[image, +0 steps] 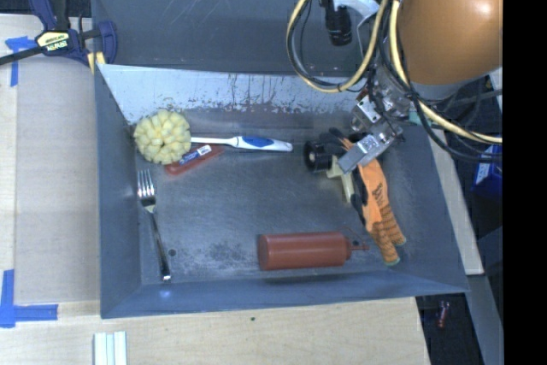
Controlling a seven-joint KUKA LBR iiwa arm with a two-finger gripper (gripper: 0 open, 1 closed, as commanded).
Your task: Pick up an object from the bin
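Observation:
My gripper hangs low at the bin's right side, under the arm's orange dome. It is directly over the upper end of an orange and black work glove, which lies near the right wall, its fingers pointing toward the front. A black knob-like part sits just left of the gripper. Whether the gripper touches the glove is hidden. A brown-red bottle lies on its side near the front wall, below and left of the gripper.
A white and blue toothbrush lies mid-bin toward the back. A yellow bumpy ball and a red pen are at the back left. A metal fork lies along the left wall. Yellow and black cables loop over the back right corner.

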